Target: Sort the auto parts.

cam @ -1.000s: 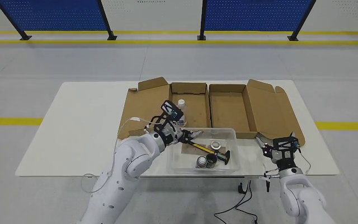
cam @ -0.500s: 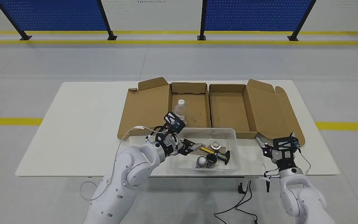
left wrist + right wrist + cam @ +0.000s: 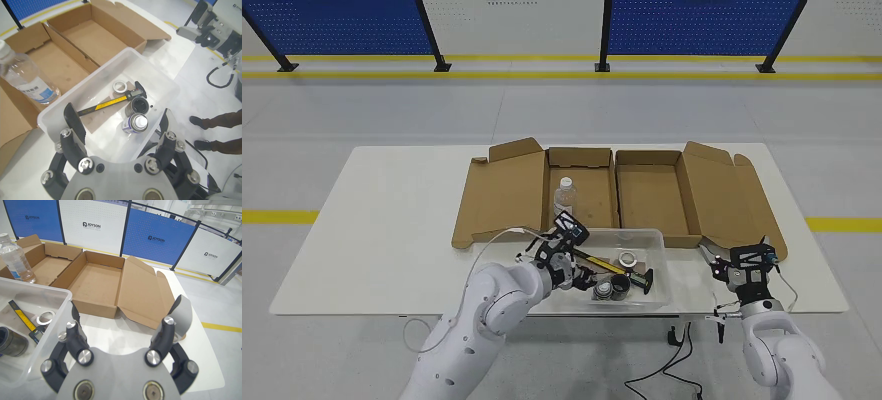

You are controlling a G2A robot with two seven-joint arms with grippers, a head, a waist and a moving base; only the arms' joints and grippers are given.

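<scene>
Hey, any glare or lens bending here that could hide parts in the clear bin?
Left wrist view: slight sheen inside the clear bin near the caliper, parts readable, its rim bows. Right wrist view: fence posts lean and fan out. Top view: even light.

logo lettering on the blue panels (image 3: pixel 160 234), a printed label on the bottle (image 3: pixel 28 75).

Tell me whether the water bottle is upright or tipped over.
Upright. The water bottle stands on its base on the floor of a cardboard box, with its white cap pointing up.
</scene>
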